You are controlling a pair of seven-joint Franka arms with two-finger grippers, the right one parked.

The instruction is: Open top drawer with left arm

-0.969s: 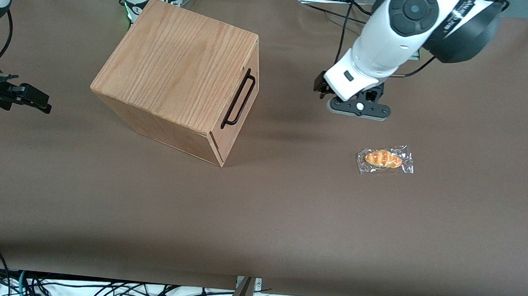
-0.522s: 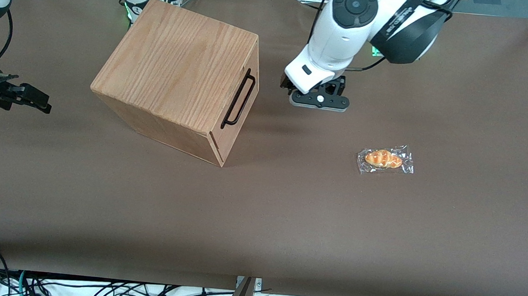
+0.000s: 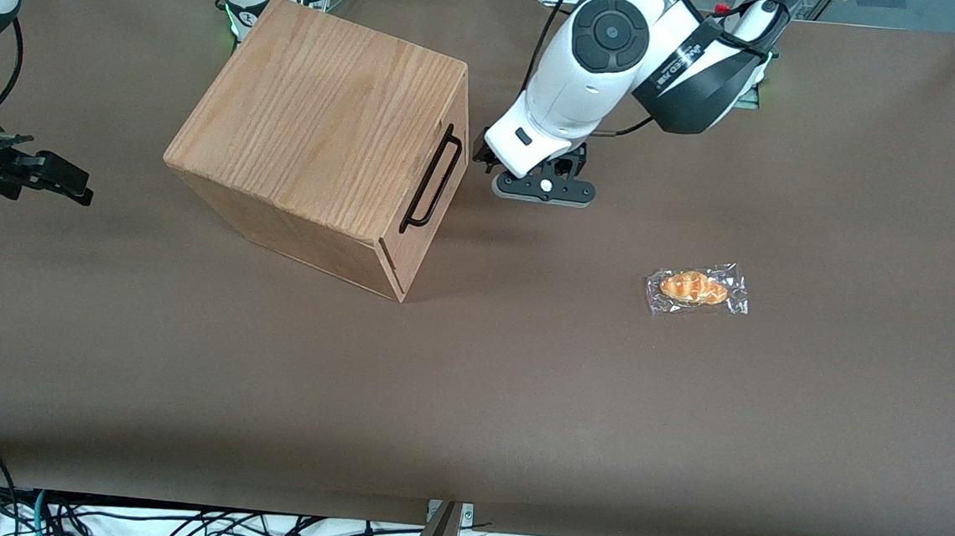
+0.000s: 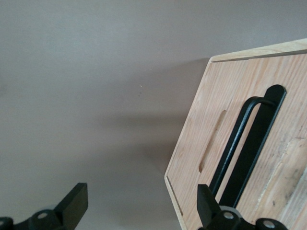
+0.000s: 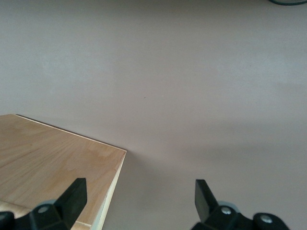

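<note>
The light oak cabinet stands on the brown table with its front turned toward the working arm's end. The top drawer is closed, with its long black bar handle across the front. The left arm reaches down in front of the drawer. Its gripper hovers just in front of the handle's farther end, apart from it. In the left wrist view the gripper is open and empty, the drawer front and handle are close, and one fingertip overlaps the drawer front.
A wrapped bread roll lies on the table toward the working arm's end, nearer the camera than the gripper. Cables run along the table's near edge. The cabinet's top also shows in the right wrist view.
The left arm has swung from the working arm's end toward the cabinet, bringing the gripper up close to the drawer handle. The cabinet and the roll have not moved.
</note>
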